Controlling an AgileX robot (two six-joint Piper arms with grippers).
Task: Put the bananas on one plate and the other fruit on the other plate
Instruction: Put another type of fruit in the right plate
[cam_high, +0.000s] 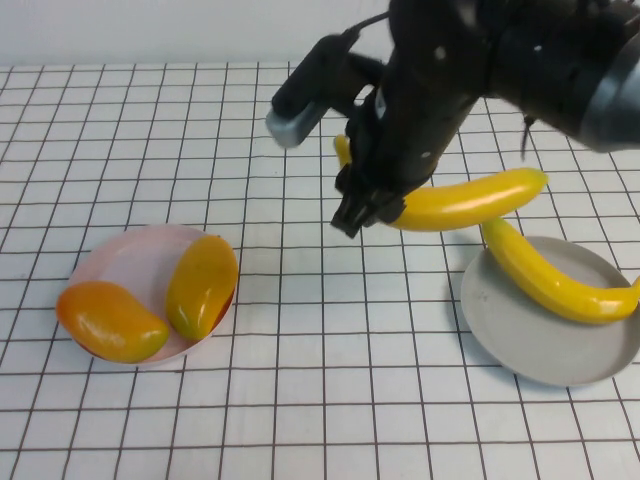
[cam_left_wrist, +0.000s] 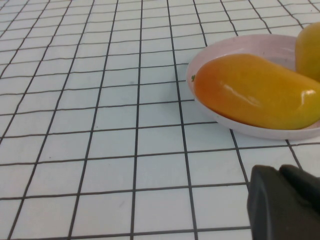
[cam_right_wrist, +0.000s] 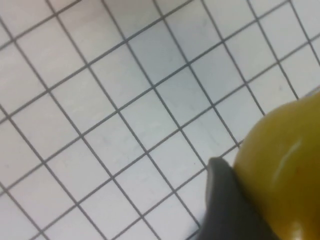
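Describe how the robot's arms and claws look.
The right arm is bulky glossy black, with a grey cylindrical part and a thin black cable near its top. Its right claw is black and blocky. Of the left claw, only a matte black, rounded tip shows.

My work surface is a tabletop (cam_high: 150, 120) covered in white, ruled all over with thin dark lines that form a regular grid of small squares. The grid runs from the near edge of the high view to the far edge of the tabletop. Beyond that far edge stands a plain pale wall (cam_high: 130, 30), bluish white, with no marks I can make out. Light is even and bright, falling from above; soft grey shadows lie on the white squares near the middle of the tabletop and toward its right side. From my wrists I see the same white grid at close range, its lines slanting across the surface.
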